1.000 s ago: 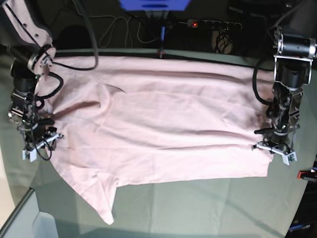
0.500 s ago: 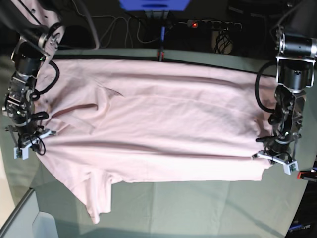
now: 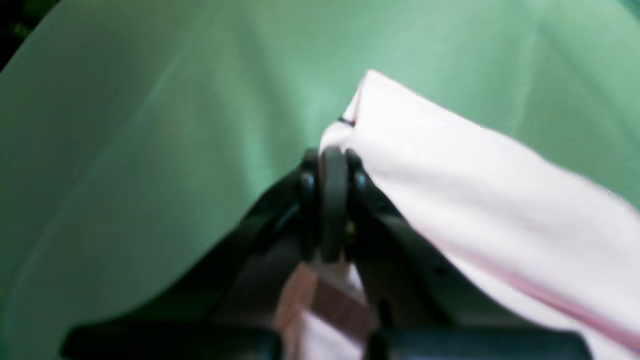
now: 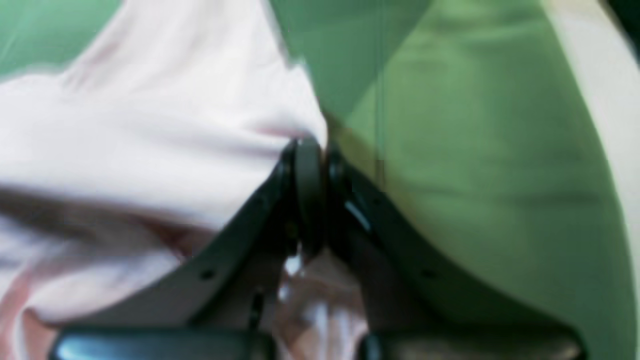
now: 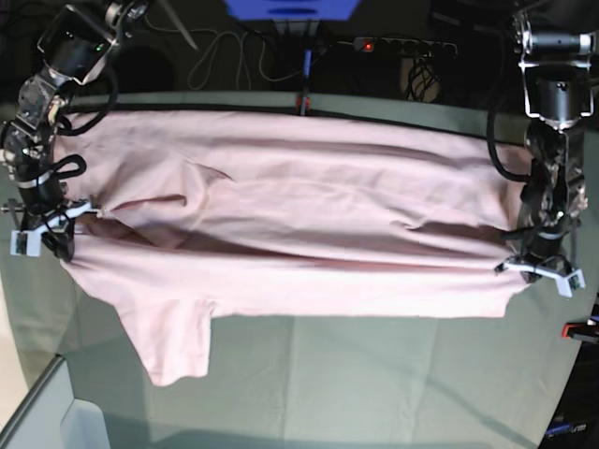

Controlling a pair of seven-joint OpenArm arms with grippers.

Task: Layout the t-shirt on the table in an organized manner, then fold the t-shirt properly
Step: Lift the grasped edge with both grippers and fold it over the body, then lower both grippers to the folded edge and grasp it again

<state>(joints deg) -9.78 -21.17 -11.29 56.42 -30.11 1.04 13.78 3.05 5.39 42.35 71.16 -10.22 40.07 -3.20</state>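
**Shirt stretched between 2 pinches**

Nearest the base camera, 1 sleeve of the t-shirt (image 5: 281,243) hangs down toward the front of the counter (image 5: 374,383), on the right arm's side. The rest of the pale pink cloth runs as a broad band across the counter, its long axis lying side to side – from one arm straight to the other. No lettering shows on the upper face.

At either end of that band sits a gripper. The right gripper (image 5: 42,224), at the base view's left, is fully closed with shirt cloth pinched between its fingers (image 4: 307,170); the right wrist view shows pink fabric bunched at the tips and trailing off to one side. The left gripper (image 5: 541,267), at the base view's right, is likewise closed on a corner of the hem, and its fingers (image 3: 332,175) show the cloth edge spreading away from them.

So the shirt lies wholly between the 2 grips – neither arm is nearer, each has its own end. Any coming move turns on this axis: pulling apart along it would tauten the band, and the creases across the middle suggest it is not yet flat.

Farther back, the shirt's far edge lies near the counter's rear rim.
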